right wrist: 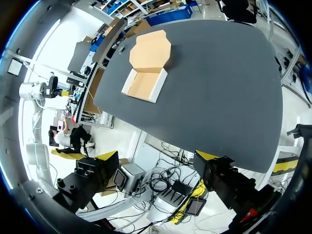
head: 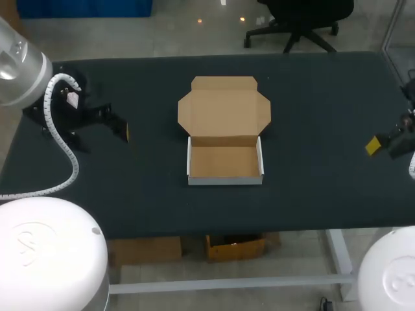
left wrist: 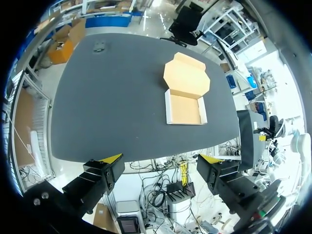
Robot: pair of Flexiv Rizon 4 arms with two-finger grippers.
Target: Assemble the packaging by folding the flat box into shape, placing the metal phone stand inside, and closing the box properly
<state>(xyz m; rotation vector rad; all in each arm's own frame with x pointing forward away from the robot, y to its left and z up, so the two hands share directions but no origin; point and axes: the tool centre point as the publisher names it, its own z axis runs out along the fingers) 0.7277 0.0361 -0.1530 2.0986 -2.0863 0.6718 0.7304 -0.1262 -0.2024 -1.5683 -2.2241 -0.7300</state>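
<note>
Surroundings: dark worktop (head: 324, 129). A small dark item (left wrist: 101, 46) lies near a far corner, well apart from everything else and too small to identify.
Path: only bare worktop surface lies between each gripper and the box.
Box: cardboard box (head: 225, 133) sits mid-worktop, roughly centred between the two arms. It is folded up, not flat.
Tray: tray (head: 224, 163) is formed with four walls standing, white outside and brown inside, on the near side.
Lid: lid (head: 224, 103) is laid back flat on the worktop behind the tray, hinged at the tray's rear wall. Its side flaps and front flap are spread out.
Contents: only bare brown cardboard shows on the tray floor.
Left gripper: left gripper (left wrist: 160, 163) is spread wide with nothing between the fingers and touching nothing. In the head view it sits over the worktop's left part, well apart from the box.
Right gripper: right gripper (right wrist: 157, 161) is also spread wide, with nothing held or touched. In the head view it sits at the worktop's right edge, well apart from the box.
Wrist views: both look across the worktop at the box, which lies far ahead of the fingers.
</note>
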